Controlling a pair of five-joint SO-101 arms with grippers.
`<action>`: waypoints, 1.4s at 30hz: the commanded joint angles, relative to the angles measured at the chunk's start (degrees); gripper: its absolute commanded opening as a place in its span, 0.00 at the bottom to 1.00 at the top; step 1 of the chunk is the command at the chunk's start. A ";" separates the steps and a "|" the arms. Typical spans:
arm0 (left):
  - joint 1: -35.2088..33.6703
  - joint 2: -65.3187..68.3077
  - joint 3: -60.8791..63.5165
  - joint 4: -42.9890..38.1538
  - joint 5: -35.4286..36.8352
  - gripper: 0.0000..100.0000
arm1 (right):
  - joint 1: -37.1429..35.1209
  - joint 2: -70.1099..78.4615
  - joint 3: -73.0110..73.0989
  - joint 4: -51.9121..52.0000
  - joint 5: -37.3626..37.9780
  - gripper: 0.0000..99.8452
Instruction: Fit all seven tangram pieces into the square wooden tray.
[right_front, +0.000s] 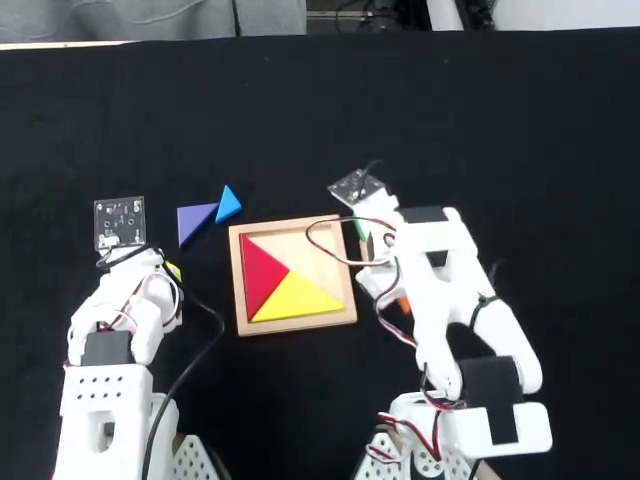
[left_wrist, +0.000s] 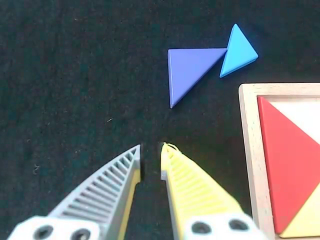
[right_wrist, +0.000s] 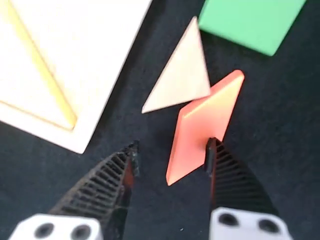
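The square wooden tray (right_front: 296, 324) lies mid-table and holds a red triangle (right_front: 262, 270) and a yellow triangle (right_front: 295, 298). A dark blue triangle (left_wrist: 189, 71) and a light blue triangle (left_wrist: 238, 51) touch at a corner on the cloth beyond the tray's left side. My left gripper (left_wrist: 151, 159) hovers short of them, its fingers nearly together with nothing between. My right gripper (right_wrist: 172, 150) stands open beside the tray's right edge (right_wrist: 100, 75), straddling the near end of an orange parallelogram (right_wrist: 205, 122). A cream triangle (right_wrist: 182, 75) and a green piece (right_wrist: 252, 20) lie just past it.
Black cloth (right_front: 520, 130) covers the whole table, with wide free room at the back and far right. The right arm's body (right_front: 440, 290) hangs over the pieces to the right of the tray. The left arm (right_front: 120, 320) stands at the front left.
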 joint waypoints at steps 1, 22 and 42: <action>-0.48 -0.62 -0.13 0.09 -0.62 0.08 | -0.18 2.33 -0.40 -2.29 0.53 0.20; -0.13 -0.62 0.31 0.00 -0.62 0.08 | 3.60 5.23 -7.34 0.35 3.08 0.06; -0.48 -0.62 0.04 0.09 -0.62 0.08 | -14.15 -9.19 -17.63 11.78 -18.46 0.02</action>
